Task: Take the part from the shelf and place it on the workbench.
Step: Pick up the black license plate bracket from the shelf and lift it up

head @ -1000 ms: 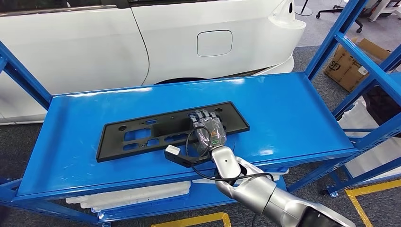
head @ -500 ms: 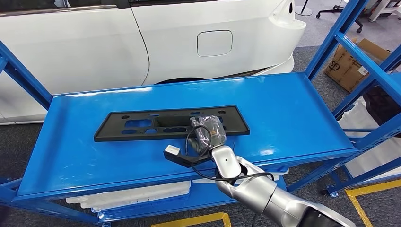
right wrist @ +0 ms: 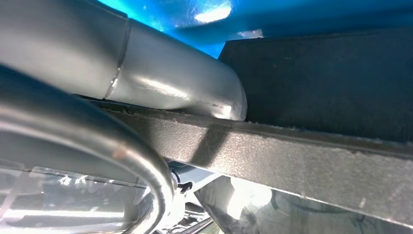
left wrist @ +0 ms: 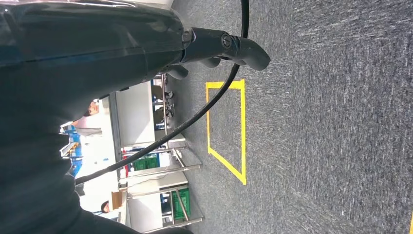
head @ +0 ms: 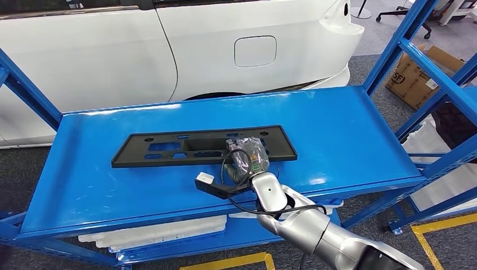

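The black part (head: 202, 147), a long flat plate with cut-outs, lies across the middle of the head view on the blue shelf (head: 349, 140), stretching from centre-left to just right of centre. The right hand (head: 247, 154) sits at the part's near edge, towards its right end, with the silver arm coming in from the lower right of the frame. In the right wrist view the thumb (right wrist: 195, 92) presses against the black edge of the part (right wrist: 311, 161), so the hand is clamped on the plate's rim, thumb on one face and fingers, hidden here, presumably on the other. The left hand (left wrist: 229, 46) appears at the top of its wrist view, hanging over grey carpet with nothing in it; whether its fingers are spread or curled I cannot tell.

The main risk is the off-centre hold. The plate is long, and the hand has it near one end, so on lifting, the far left end will probably droop and twist in the grasp, and it may slip out. That trailing end could also drag on the shelf or catch a blue upright (head: 25, 90) at the left of the frame as the arm swings away. The white car (head: 169, 45) stands close behind the shelf, so a wide swing might strike it.
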